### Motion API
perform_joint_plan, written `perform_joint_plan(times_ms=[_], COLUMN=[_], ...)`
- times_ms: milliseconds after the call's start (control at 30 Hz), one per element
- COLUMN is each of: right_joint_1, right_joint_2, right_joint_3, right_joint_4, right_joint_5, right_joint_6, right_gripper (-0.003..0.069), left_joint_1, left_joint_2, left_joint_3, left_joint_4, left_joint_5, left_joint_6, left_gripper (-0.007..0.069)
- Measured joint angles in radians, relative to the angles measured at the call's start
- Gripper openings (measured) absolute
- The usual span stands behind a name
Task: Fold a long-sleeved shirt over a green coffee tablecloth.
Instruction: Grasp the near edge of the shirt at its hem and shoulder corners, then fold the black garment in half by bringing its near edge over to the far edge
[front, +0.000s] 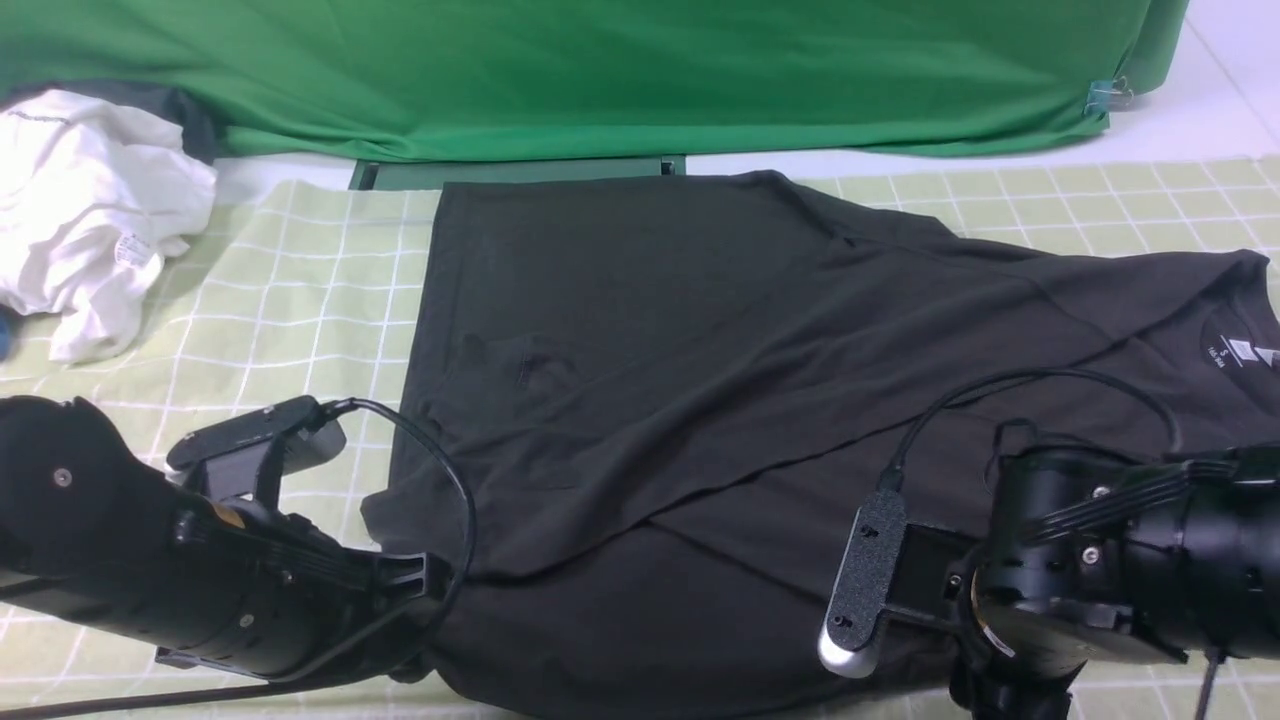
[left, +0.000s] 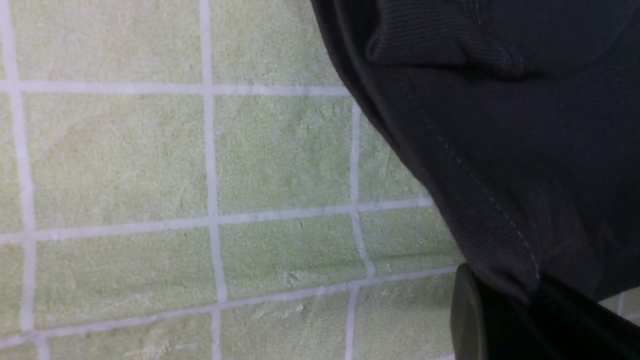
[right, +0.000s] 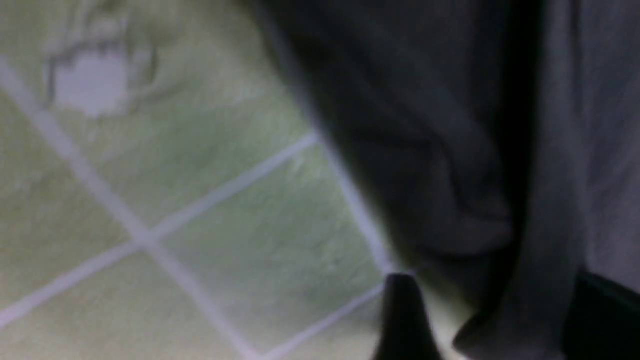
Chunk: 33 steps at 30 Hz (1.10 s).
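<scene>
The black long-sleeved shirt (front: 700, 380) lies spread across the green coffee tablecloth (front: 300, 280), its white neck label (front: 1240, 352) at the far right. A sleeve is folded diagonally over the body. My left gripper (front: 435, 585) is at the shirt's near left corner. In the left wrist view it (left: 530, 305) is shut on the stitched hem of the shirt (left: 500, 150). My right gripper (right: 495, 295) is low at the shirt's near right edge, jaws apart. A hanging fold of the shirt (right: 540, 300) sits between its fingers (right: 400, 320), with cloth showing beside it.
A crumpled white garment (front: 90, 200) lies at the back left. Plain vivid green fabric (front: 600, 70) drapes along the back, held by a clip (front: 1105, 97). A dark green board (front: 520, 172) edges the shirt's far side. Both arms crowd the near edge.
</scene>
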Motion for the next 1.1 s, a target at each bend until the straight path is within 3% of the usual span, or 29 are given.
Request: perform_joint_plan(times_ms=[67, 100, 167, 200, 667, 900, 1100], right_joint_1=[0.000, 0.000, 0.000, 0.000, 0.000, 0.000, 0.000], right_joint_2=[0.004, 0.006, 0.008, 0.008, -0.151, -0.238, -0.293], right_joint_3=[0.000, 0.000, 0.000, -0.003, -0.143, -0.030, 0.028], right_joint_4=[-0.015, -0.017, -0.017, -0.013, 0.154, 0.288, 0.304], right_joint_5=[-0.006, -0.008, -0.007, 0.001, 0.278, 0.363, 0.363], right_joint_6=[0.001, 0.002, 0.002, 0.003, -0.039, -0.037, -0.026], right_gripper=[0.0260, 0.0173, 0.0123, 0.0053, 0.0039, 0.0038, 0.0038], left_joint_1=[0.000, 0.000, 0.000, 0.000, 0.000, 0.000, 0.000], left_joint_2=[0.000, 0.000, -0.001, -0.004, -0.027, -0.079, -0.185], left_joint_3=[0.001, 0.001, -0.004, -0.028, -0.175, -0.067, 0.051], left_joint_4=[-0.001, -0.004, -0.002, 0.010, 0.056, 0.045, -0.035], left_joint_5=[0.000, 0.000, 0.005, 0.031, 0.267, 0.294, 0.295], left_joint_6=[0.000, 0.000, 0.000, 0.000, 0.007, 0.000, -0.010], left_gripper=[0.0024, 0.0024, 0.0024, 0.0024, 0.0024, 0.0024, 0.0024])
